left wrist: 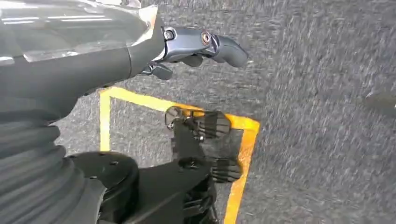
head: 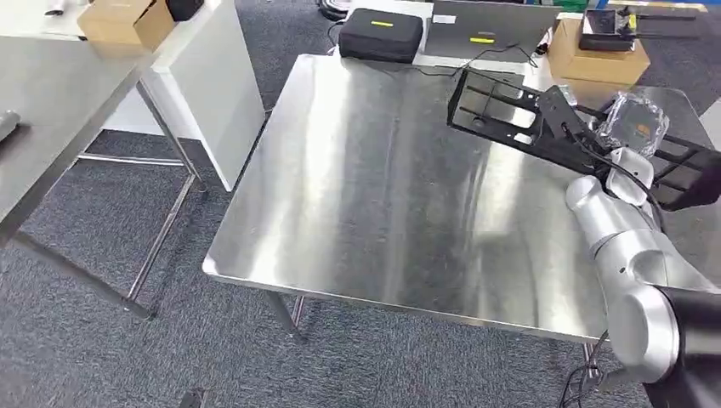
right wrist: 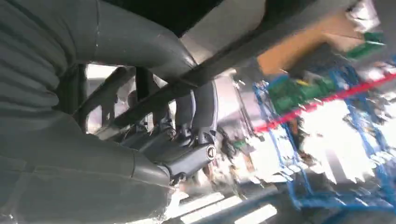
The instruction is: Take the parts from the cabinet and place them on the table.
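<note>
Head view first: we saw the right robot hand holding a black frame part over the far right area of the steel bench. The part was tilted, and we could not tell if its far edge touched the bench already. We judged it was held this way because it was being brought down for placing. The silver right arm reached forward from the lower right corner, with its wrist turned toward the part. Clear plastic was wrapped around the right hand.

Left wrist view next: the left robot hand hung above the grey carpet and a yellow floor line. Its fingers were curled in and held nothing. We think the arm hung down because this step did not need it.

Right wrist view last: the dark fingers were wrapped around a black bar of the frame part, so this hand gripped it firmly. The background was blurred.
</note>
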`<state>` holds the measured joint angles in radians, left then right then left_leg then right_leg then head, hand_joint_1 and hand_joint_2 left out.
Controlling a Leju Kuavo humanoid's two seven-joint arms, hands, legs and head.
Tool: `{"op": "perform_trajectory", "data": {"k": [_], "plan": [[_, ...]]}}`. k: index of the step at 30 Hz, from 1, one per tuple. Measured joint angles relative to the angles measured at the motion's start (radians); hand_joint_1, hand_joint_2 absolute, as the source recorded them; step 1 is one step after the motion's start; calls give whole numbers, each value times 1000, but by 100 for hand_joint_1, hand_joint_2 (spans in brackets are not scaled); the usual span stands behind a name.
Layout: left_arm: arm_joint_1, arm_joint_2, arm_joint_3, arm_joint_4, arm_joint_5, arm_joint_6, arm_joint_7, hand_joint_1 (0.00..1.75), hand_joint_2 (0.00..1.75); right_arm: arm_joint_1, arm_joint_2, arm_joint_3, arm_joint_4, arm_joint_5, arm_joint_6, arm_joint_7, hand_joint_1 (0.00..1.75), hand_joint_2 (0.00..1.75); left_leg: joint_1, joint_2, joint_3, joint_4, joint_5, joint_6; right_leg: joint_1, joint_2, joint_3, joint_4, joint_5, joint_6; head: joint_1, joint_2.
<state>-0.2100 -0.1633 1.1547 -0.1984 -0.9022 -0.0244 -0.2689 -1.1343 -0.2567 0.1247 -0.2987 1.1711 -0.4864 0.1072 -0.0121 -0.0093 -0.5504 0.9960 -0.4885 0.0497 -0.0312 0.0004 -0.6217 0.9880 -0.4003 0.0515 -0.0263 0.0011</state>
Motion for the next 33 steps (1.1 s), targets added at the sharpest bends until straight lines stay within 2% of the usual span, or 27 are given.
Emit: {"op": "perform_trajectory", "data": {"k": [1, 2, 4, 5, 6, 7, 8, 10, 11, 12, 13, 14, 15, 16, 18, 23, 29, 30, 33], "plan": [[-1, 0, 0, 0, 4, 13, 14, 0, 175, -2, 3, 0, -1, 1, 1, 1, 175, 175, 1, 2, -8, 24, -5, -7, 0, 1, 5, -2, -3, -3, -2, 0], [-2, 0, 0, 0, 10, 16, 22, 0, 175, -5, 4, 0, -2, 7, 4, 1, 175, 175, 4, 3, -38, 78, -22, -16, 0, 1, 8, -2, -8, -11, -8, 0], [-2, 0, 0, 0, 11, 17, 38, 0, 175, -7, 7, 0, -1, 16, 24, 5, 175, 175, 13, 7, -133, 232, -87, -28, 2, 1, 13, -2, -15, -21, -11, 0], [0, 0, 0, 0, 12, 16, 43, 0, 175, -6, 10, 0, -1, 20, 41, 9, 175, 175, 15, 7, -178, 293, -107, -30, 3, 2, 14, -2, -18, -25, -10, 0], [1, 0, 0, 0, 12, 16, 45, 0, 175, -4, 11, 0, 0, 24, 60, 17, 175, 175, 15, 7, -207, 319, -106, -29, 5, 2, 17, -2, -21, -28, -10, 0], [1, 0, 0, 0, 12, 16, 48, 0, 175, -3, 12, 0, 1, 28, 77, 26, 175, 175, 15, 7, -212, 295, -76, -26, 7, 4, 21, -2, -25, -29, -11, 0], [1, 0, 0, 0, 13, 16, 48, 0, 175, -2, 15, 0, 1, 34, 97, 37, 175, 175, 15, 6, -194, 234, -28, -21, 9, 6, 27, -2, -28, -30, -11, 0], [0, 2, 0, 0, 13, 13, 45, 0, 175, -3, 21, 0, 1, 38, 124, 56, 175, 175, 10, 6, -116, 48, 92, 2, 12, 8, 43, -3, -38, -26, -11, 0], [-1, 5, 0, 0, 14, 13, 43, 0, 175, -4, 22, 0, 3, 41, 133, 63, 175, 175, 5, 7, -99, 13, 88, 10, 13, 8, 47, -5, -40, -23, -8, 0], [-3, 4, 0, 0, 14, 8, 41, 0, 175, -7, 22, 0, 4, 47, 145, 72, 175, 175, 0, 7, -98, 3, 69, 7, 15, 8, 44, -6, -42, -19, -8, 0], [-2, 3, 0, 0, 16, 5, 38, 0, 175, -5, 22, 0, 4, 53, 154, 82, 175, 175, -1, 7, -93, 3, 80, 10, 16, 8, 43, -8, -45, -14, -10, 0], [0, 2, 0, 1, 18, 4, 33, 0, 175, 3, 22, 0, 5, 55, 157, 90, 175, 175, 2, 7, -89, -1, 91, -8, 22, 7, 45, 0, -55, -21, -10, 0], [0, 1, 0, 1, 19, 0, 29, 0, 175, 8, 24, 0, 6, 57, 157, 94, 175, 175, 0, 6, -90, 1, 89, -15, 20, 6, 47, -1, -53, -23, -9, 0], [0, 2, 0, 1, 19, -4, 25, 0, 175, 12, 23, 0, 8, 58, 158, 97, 175, 175, -3, 4, -91, 1, 90, -11, 18, 4, 48, -2, -52, -20, -9, 0], [0, 2, 0, 1, 19, -5, 21, 0, 175, 24, 22, -3, 10, 58, 157, 101, 175, 175, -5, 1, -92, 2, 89, -10, 16, 0, 50, -7, -52, -19, -9, 0], [2, 2, 0, 1, 18, -7, 16, 0, 175, 40, 24, -6, 12, 55, 156, 107, 175, 175, -6, 0, -93, 2, 87, 0, 16, -1, 54, -16, -50, -17, -9, 0], [2, 3, 0, 1, 18, -8, 15, 0, 175, 53, 27, -13, 18, 53, 157, 111, 175, 175, -8, 0, -93, 2, 86, 3, 14, -1, 55, -18, -48, -13, -10, 0], [2, 3, 0, 1, 18, -8, 15, 0, 175, 55, 27, -14, 18, 53, 157, 111, 0, 0, -8, 0, -93, 2, 86, 3, 15, -1, 54, -18, -48, -13, -9, 0], [2, 3, 0, 1, 12, -8, 15, 0, 175, 59, 28, -18, 19, 52, 158, 114, 0, 0, -7, 0, -93, 2, 86, 3, 15, -1, 54, -17, -48, -13, -9, 0]]}}
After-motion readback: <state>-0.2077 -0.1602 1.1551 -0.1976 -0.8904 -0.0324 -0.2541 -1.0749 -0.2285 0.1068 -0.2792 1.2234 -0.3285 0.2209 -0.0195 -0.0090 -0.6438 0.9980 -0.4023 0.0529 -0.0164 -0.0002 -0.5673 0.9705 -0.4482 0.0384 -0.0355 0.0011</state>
